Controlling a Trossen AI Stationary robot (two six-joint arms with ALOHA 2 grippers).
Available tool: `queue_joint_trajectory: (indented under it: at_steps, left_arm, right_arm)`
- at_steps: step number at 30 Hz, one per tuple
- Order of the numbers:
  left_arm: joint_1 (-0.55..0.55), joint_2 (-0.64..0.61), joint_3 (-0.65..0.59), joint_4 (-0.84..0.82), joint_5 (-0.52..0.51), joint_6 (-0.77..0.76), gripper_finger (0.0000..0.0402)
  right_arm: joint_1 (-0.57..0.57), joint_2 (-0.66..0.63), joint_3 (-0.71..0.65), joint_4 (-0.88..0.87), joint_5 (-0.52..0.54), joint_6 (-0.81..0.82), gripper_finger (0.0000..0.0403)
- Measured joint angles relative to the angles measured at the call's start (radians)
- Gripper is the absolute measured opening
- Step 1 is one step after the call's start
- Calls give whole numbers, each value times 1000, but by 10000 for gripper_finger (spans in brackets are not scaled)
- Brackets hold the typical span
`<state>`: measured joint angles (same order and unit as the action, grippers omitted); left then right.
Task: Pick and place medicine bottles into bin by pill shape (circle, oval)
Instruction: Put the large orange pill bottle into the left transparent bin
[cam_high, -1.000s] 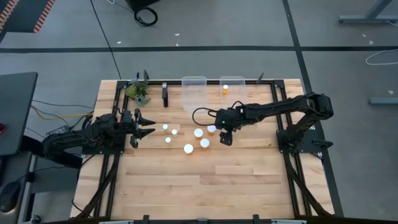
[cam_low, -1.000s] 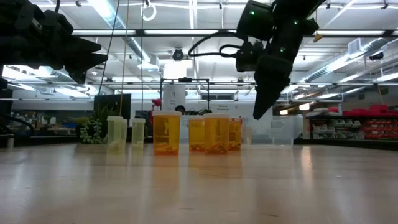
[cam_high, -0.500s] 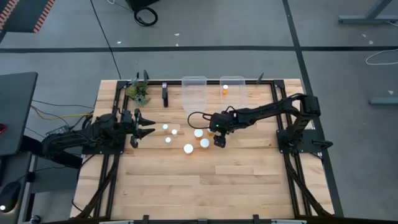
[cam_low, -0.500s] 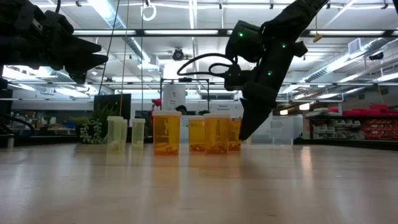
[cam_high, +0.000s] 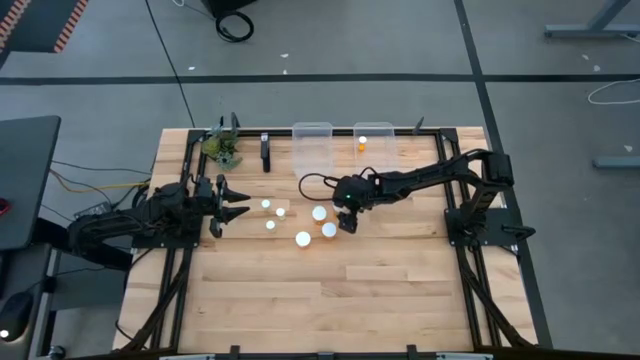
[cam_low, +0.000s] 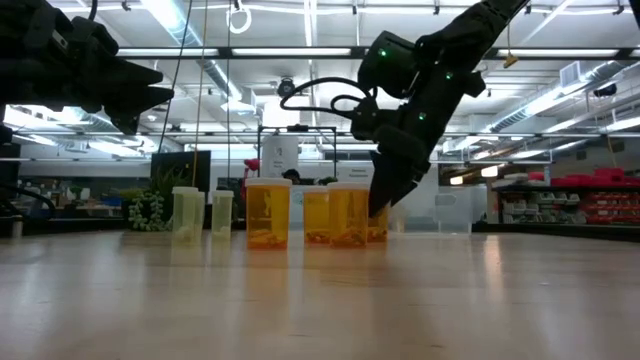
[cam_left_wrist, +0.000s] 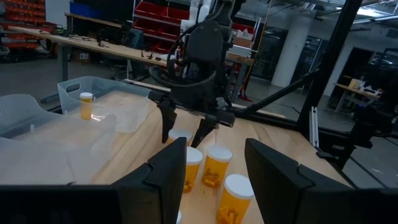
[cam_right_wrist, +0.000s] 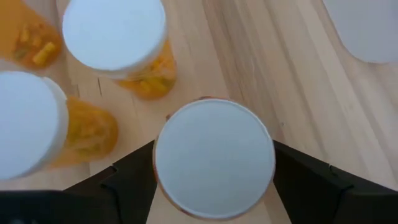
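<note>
Several orange pill bottles with white caps (cam_high: 303, 238) stand upright on the wooden table (cam_high: 330, 290) near its middle. One more bottle (cam_high: 362, 143) stands in the right clear bin (cam_high: 373, 135). My right gripper (cam_high: 345, 216) is open, pointing down over the rightmost bottle (cam_right_wrist: 214, 158). Its fingers (cam_right_wrist: 124, 183) stand on either side of that bottle's cap. In the left wrist view the fingers (cam_left_wrist: 203, 132) straddle this bottle (cam_left_wrist: 179, 135). My left gripper (cam_high: 236, 207) is open and empty, raised to the left of the bottles. My right gripper's fingers stand close on both sides of the upright bottle, below its white cap (cam_right_wrist: 214, 158), coming from above and pointing down. I cannot tell whether they touch it. The bottle stands on the table.
A second clear bin (cam_high: 312, 140) stands left of the first at the far edge. A small green plant (cam_high: 222, 148) and a dark upright piece (cam_high: 265, 152) stand at the far left. Two other bottles (cam_right_wrist: 115, 43) stand close beside the straddled one. Bare wood lies toward the near edge.
My right gripper has gone toward the table's left edge and down, from beside the rightmost bottle to over it, so that its open fingers now straddle it. The bottles have not moved.
</note>
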<state>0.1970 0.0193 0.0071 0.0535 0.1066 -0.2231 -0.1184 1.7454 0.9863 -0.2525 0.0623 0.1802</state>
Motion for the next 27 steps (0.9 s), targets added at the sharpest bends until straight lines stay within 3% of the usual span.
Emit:
queue_joint_trajectory:
  at_steps: [16, 27]
  left_arm:
    - [0, 0, 0, 0, 0, 0, 172]
    - [0, 0, 0, 1, 0, 0, 172]
  right_arm:
    - [-19, 0, 2, 7, -1, 3, 232]
    - [-41, -1, 208, -264, 76, -49, 232]
